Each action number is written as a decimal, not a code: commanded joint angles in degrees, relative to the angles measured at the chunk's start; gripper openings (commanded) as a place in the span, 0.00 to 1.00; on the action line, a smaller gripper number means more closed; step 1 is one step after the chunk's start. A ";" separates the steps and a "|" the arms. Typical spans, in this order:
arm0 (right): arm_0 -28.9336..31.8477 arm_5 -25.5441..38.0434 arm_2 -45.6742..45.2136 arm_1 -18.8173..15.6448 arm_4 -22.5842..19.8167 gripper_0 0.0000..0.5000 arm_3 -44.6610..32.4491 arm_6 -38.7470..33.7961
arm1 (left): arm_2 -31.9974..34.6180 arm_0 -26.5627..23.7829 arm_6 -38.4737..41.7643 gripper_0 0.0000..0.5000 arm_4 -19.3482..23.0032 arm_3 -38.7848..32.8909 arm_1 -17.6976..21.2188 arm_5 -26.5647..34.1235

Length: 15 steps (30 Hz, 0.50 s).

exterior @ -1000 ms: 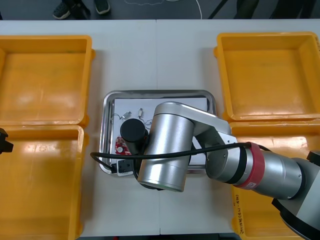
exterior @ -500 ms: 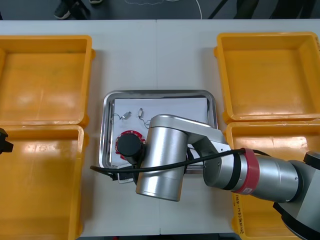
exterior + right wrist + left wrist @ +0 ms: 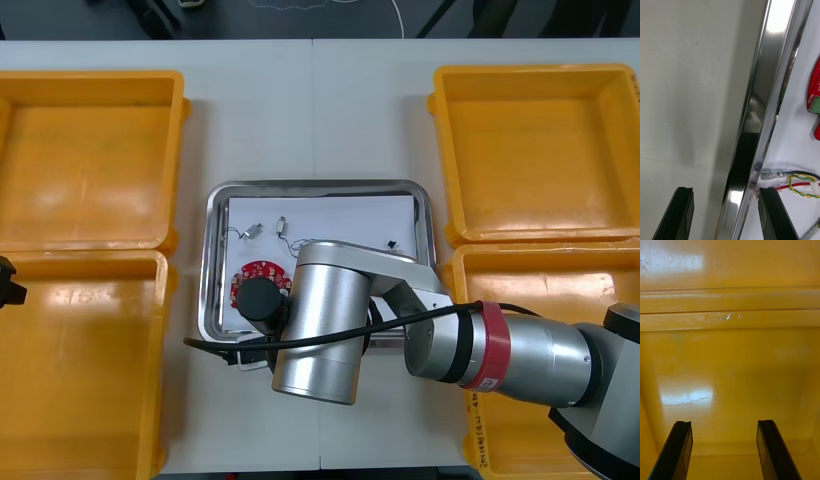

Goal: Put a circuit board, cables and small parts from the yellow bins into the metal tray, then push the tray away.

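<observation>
The left claw (image 3: 724, 431) is hanging open and empty over a yellow bin (image 3: 730, 363), while the right claw (image 3: 724, 195), also open and empty, is straddling the near rim of the metal tray (image 3: 320, 187) at mid-surface (image 3: 300, 100), seemingly lining up the push, which calls for steady contact driving away.

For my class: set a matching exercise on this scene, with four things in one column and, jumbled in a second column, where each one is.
Things:
1 right gripper
2 left gripper
3 circuit board
4 small metal parts

Places:
A open, over a yellow bin
B in the far left part of the metal tray
C open, astride the tray's rim
D in the tray, partly hidden by the right arm

Pairs: 1-C; 2-A; 3-D; 4-B
</observation>
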 commanded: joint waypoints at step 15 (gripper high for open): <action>-0.70 -1.97 1.07 1.55 0.53 0.95 1.12 -0.69 | 1.77 1.12 -7.30 1.00 -0.51 -1.68 -0.58 0.37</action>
